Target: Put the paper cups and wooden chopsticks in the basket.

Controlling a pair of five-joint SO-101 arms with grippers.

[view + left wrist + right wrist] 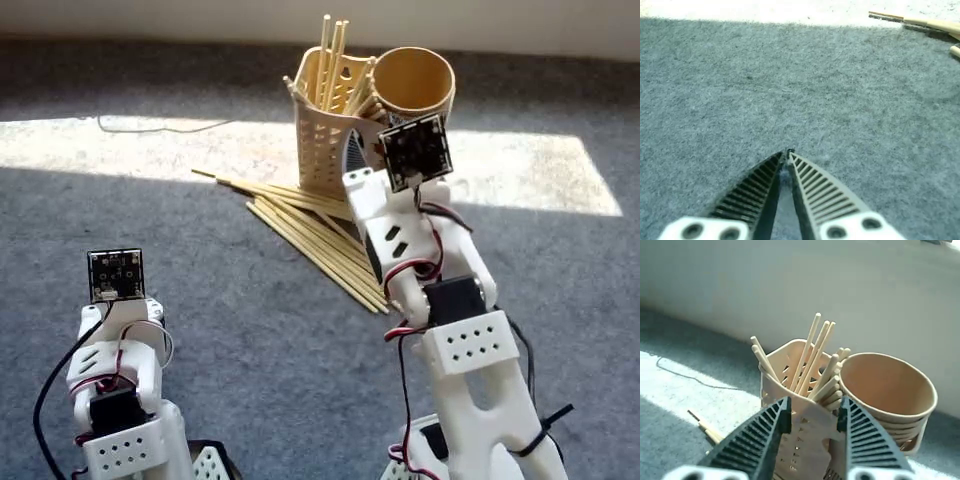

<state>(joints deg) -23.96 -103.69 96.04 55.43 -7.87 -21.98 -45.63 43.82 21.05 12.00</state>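
A cream slotted basket (325, 130) (790, 390) stands upright at the back of the grey carpet. Several wooden chopsticks (332, 60) (812, 357) stick up out of it, and stacked paper cups (413, 82) (885, 385) sit in its right side. More chopsticks (310, 235) lie fanned out on the carpet in front of the basket; their tips (920, 21) show in the left wrist view. My right gripper (812, 415) hangs just in front of the basket, open, with nothing between its fingers. My left gripper (788, 152) is low over bare carpet at the front left, shut and empty.
A thin cable (150, 127) lies on the sunlit strip of carpet at the back left. A pale wall (840, 285) rises behind the basket. Bare carpet (220, 310) stretches between the two arms.
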